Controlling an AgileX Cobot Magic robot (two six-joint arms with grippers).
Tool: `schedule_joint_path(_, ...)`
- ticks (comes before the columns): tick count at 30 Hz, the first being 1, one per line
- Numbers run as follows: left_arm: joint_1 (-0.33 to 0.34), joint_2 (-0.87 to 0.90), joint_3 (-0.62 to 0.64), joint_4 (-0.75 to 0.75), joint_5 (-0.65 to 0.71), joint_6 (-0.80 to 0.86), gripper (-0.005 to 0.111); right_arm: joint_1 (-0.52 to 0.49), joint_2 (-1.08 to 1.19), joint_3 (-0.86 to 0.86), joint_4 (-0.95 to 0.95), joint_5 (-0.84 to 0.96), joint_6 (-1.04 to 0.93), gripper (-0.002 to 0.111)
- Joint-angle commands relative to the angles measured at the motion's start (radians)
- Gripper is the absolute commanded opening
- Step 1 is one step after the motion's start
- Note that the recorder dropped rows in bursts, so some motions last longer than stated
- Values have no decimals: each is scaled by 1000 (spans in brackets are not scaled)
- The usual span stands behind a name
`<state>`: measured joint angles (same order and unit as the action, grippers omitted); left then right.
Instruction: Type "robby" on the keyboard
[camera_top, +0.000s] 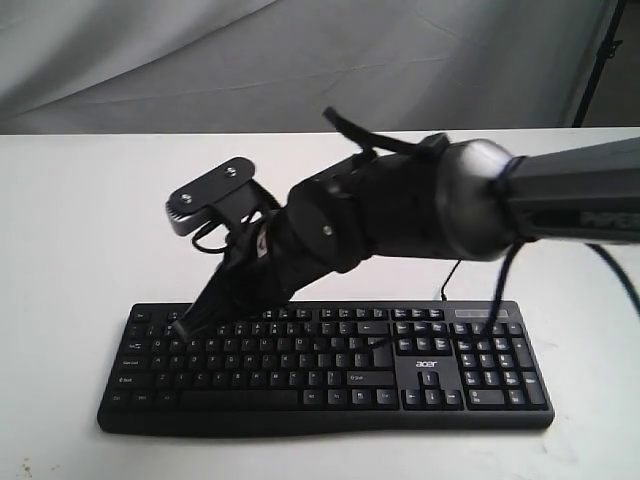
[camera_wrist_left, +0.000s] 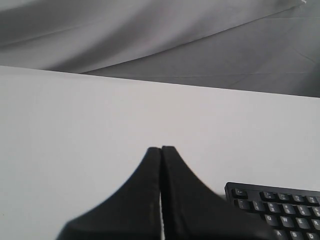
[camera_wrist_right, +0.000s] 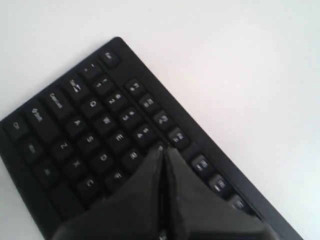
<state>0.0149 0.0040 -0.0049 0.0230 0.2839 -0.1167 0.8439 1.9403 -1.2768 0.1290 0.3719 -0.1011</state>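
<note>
Now, right gripper (camera_top: 183, 323): my fingers are pressed flat together into one black wedge with nothing held between them; the tip is in the air above the upper key rows, toward the left end of the keyboard (camera_top: 330, 372).
Contact: my right wrist view puts the tip just beside the 4 key, but it hangs above the keys and presses none.
Right arm (camera_top: 420, 205): I reach in from the right edge of the bench (camera_top: 80, 220), across the middle, low over the back of the keyboard; my wrist camera (camera_top: 210, 193) rides above the fingers.
Left gripper (camera_wrist_left: 161, 150): closed as well, the two fingers meeting along a thin seam, empty; it sits over bare white bench off to the left of the keyboard, apart from it.
Keyboard: black, full-size, with number pad and a white acer logo (camera_top: 427, 365); it lies flat near the near edge of the bench, long side along that edge, about midway between the left and right edges.
Backdrop: grey cloth (camera_top: 150, 60) hangs behind the far edge.
</note>
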Motion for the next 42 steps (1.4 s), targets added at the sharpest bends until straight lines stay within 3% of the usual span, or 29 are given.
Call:
schedule_joint_path(1, -3, -4, 5, -9, -2, -4, 0, -49, -91, 123, -10, -16, -3, 0)
schedule_joint_path(8, -3, -4, 5, -9, -2, -4, 0, -65, -110, 283, 67, -183, -33, 0)
schedule_joint_path(14, -3, -4, 5, -9, -2, -4, 0, -65, -55, 292, 89, -241, -33, 0)
schedule_joint_path(42, -3, -4, 5, -9, -2, -4, 0, -65, -20, 292, 80, -239, -37, 0)
